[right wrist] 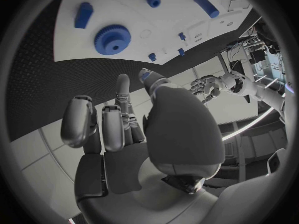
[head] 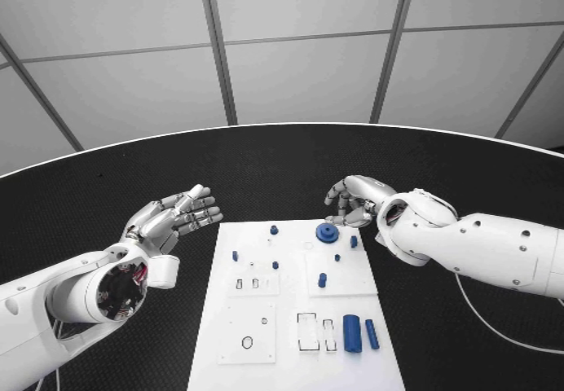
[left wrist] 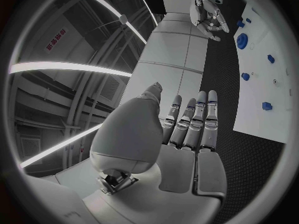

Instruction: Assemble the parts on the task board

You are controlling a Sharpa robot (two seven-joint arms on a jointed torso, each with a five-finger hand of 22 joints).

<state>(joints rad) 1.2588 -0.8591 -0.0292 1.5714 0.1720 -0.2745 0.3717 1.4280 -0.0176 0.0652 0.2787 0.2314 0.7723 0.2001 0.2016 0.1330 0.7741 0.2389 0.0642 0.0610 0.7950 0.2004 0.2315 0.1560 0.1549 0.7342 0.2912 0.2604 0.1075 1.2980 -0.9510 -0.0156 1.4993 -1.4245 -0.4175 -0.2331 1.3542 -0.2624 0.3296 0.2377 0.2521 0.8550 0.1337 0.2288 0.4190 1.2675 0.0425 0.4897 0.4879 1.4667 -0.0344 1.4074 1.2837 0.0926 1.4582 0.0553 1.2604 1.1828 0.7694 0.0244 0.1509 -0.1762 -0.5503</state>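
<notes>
Left hand (head: 176, 216) parked over the desk (head: 106, 175) just left of the task board (head: 294, 371), near its far left corner. Fingers (left wrist: 198, 115) straight and side by side, gripping nothing; probably held off the board to leave the working space free.

Right hand (head: 356, 199) poised just beyond the board's far edge, fingers (right wrist: 106, 127) curled inward and turned toward the blue gear (head: 328, 235). A fleck of blue at the thumb tip (right wrist: 146, 76) in the right wrist view: perhaps a small part pinched there, perhaps not. Impossible to tell.

Gear seated flat at the board's far side, with a small peg (head: 354, 241) just to its right. Nearer, toward the board's right side, a thick cylinder (head: 351, 332) and a thinner rod (head: 372, 333) lying side by side next to outlined slots, seemingly waiting for their seats. More small blue pegs standing about the board's middle.

Judging by the loose pieces, assembly far from finished; right hand best placed for the far-side parts.
</notes>
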